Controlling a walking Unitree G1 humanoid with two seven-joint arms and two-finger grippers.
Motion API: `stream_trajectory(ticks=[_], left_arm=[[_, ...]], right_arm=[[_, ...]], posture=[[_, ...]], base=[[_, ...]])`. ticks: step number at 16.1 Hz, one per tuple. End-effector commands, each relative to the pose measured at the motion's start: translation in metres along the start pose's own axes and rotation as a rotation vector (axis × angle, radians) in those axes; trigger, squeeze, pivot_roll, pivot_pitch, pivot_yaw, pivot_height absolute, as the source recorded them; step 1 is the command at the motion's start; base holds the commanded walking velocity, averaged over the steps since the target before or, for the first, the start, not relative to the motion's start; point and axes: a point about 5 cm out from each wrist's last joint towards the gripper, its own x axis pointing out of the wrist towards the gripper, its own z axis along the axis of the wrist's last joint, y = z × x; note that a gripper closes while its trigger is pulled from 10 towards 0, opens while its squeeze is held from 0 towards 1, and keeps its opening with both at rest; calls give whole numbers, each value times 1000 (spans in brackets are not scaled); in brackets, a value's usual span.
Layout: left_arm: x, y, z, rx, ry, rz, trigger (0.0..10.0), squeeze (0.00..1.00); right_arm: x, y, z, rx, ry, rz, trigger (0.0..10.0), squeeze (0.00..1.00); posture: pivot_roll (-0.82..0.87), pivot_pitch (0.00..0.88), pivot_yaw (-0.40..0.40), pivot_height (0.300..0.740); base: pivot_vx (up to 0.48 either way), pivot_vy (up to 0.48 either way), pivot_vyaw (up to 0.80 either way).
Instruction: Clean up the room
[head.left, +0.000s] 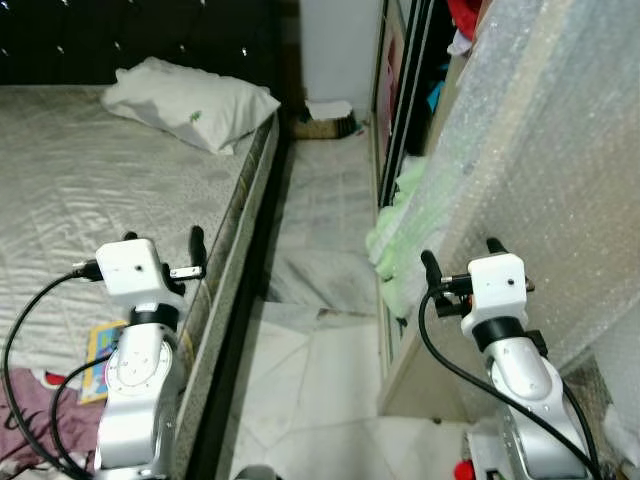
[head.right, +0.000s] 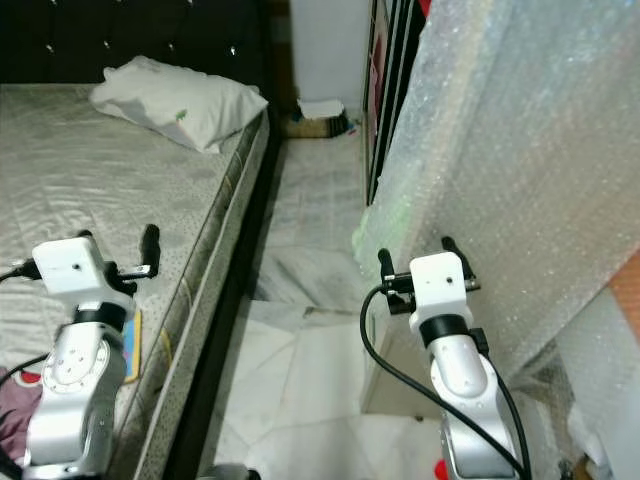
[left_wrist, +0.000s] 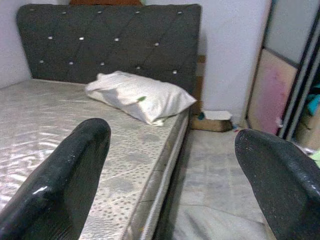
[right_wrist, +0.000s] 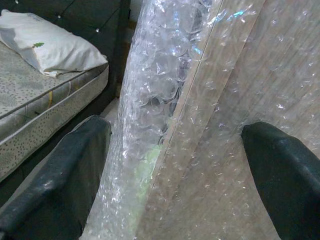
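My left gripper (head.left: 163, 240) is open and empty above the near edge of the bed (head.left: 80, 190). A white pillow (head.left: 190, 105) lies at the head of the bed, also visible ahead of the left fingers (left_wrist: 75, 170). My right gripper (head.left: 462, 255) is open too, close in front of a tall bubble-wrapped panel (head.left: 540, 170) that leans on the right. In the right wrist view that panel (right_wrist: 200, 125) stands between the two spread fingers. A colourful book (head.left: 98, 355) and a maroon cloth (head.left: 30, 410) lie on the mattress beside my left arm.
A narrow floor aisle (head.left: 320, 230) runs between the bed and a sliding-door wardrobe (head.left: 395, 90). Pale green plastic (head.left: 395, 235) bulges out at the panel's left edge. A cardboard box (head.left: 325, 118) sits at the aisle's far end by the dark headboard (left_wrist: 110, 45).
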Motion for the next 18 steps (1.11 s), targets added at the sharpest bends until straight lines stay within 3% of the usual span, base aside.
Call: stream_trajectory(ticks=[1, 6, 8, 9, 11, 14, 18], left_arm=[[-2, 1, 0, 6, 0, -5, 10000, 0], [-1, 1, -1, 10, 0, -16, 10000, 0], [0, 1, -1, 12, -2, -14, 10000, 0], [0, 2, -1, 12, -1, -14, 10000, 0], [2, 1, -1, 12, 1, -27, 10000, 0], [7, -1, -1, 14, -3, -50, 10000, 0], [11, -2, 1, 18, -13, -53, 10000, 0]], right_arm=[[4, 2, 3, 12, -9, 21, 10000, 0], [2, 1, 1, -13, -8, 5, 10000, 0], [-13, -8, -5, -39, 20, -9, 10000, 0], [-31, -12, -9, -105, 23, 33, 10000, 0], [-45, -10, -12, -115, 33, 93, 10000, 0], [-39, -8, -15, -106, 24, 158, 10000, 0], [-31, 5, -25, -85, 13, 330, 10000, 0]], posture=[[-10, 6, 26, 740], [-7, 0, 28, 740], [-15, 0, 26, 740], [-28, 0, 29, 740], [-38, 2, 36, 740], [-45, 0, 46, 740], [-38, 0, 46, 740]], base=[[0, 0, 800], [0, 0, 695], [0, 0, 0], [0, 0, 0], [0, 0, 0], [0, 0, 0], [0, 0, 800]])
